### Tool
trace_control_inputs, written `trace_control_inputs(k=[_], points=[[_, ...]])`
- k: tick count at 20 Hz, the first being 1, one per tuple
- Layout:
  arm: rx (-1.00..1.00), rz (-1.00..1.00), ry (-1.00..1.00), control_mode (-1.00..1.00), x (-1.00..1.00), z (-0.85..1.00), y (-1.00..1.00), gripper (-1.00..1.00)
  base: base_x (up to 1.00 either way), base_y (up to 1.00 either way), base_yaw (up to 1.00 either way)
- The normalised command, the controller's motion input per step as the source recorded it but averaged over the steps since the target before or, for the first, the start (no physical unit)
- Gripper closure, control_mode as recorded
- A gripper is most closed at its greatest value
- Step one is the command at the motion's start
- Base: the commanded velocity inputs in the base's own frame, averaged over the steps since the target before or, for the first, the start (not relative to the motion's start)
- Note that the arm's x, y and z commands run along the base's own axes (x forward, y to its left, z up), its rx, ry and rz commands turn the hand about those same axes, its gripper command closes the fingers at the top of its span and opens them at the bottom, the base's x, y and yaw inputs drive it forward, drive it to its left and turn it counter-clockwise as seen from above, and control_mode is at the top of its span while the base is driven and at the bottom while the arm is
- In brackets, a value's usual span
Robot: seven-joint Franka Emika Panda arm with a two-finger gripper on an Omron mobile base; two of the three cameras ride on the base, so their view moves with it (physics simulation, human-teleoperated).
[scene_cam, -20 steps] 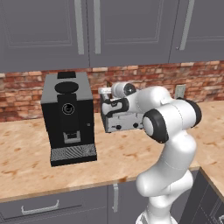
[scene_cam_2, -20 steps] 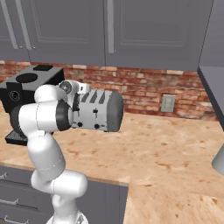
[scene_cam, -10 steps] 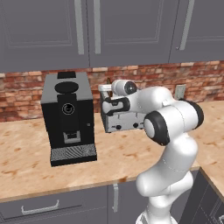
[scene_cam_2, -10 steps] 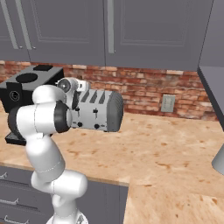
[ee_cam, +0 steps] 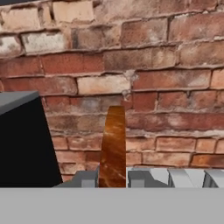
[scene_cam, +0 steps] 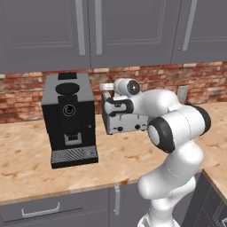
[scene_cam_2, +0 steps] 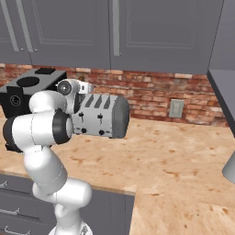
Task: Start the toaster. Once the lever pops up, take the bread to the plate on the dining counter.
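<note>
The silver-grey toaster (scene_cam: pixel 128 124) (scene_cam_2: pixel 108 117) stands on the wall counter by the brick wall. My gripper (scene_cam: pixel 107 90) (scene_cam_2: pixel 85 87) hovers over its left end and points toward the wall. The bread (ee_cam: pixel 113 144), a tan slice with a brown crust, stands edge-on in the middle of the hand view, rising above the toaster's top slots (ee_cam: pixel 175 177). My gripper is shut on it. The plate and the dining counter are out of view.
A tall black coffee machine (scene_cam: pixel 68 117) (scene_cam_2: pixel 27 89) (ee_cam: pixel 22 144) stands close to the left of the toaster. Grey cabinets (scene_cam: pixel 119 31) hang above. A wall outlet (scene_cam_2: pixel 175 109) sits to the right, over bare wooden counter (scene_cam_2: pixel 174 156).
The hand has crept slightly upward over the toaster's left end. The toaster and the coffee machine have stayed where they were.
</note>
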Motion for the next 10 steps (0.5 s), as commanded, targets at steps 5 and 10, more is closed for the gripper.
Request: trace_control_inputs(k=[5,10], points=[[0.00,0.00,0.00,-1.00,-0.19,0.08,-0.03,1.00,0.00,0.00,0.00],[0.00,0.01,0.00,-1.00,-0.07,0.10,-0.25,1.00,0.00,0.00,0.00]])
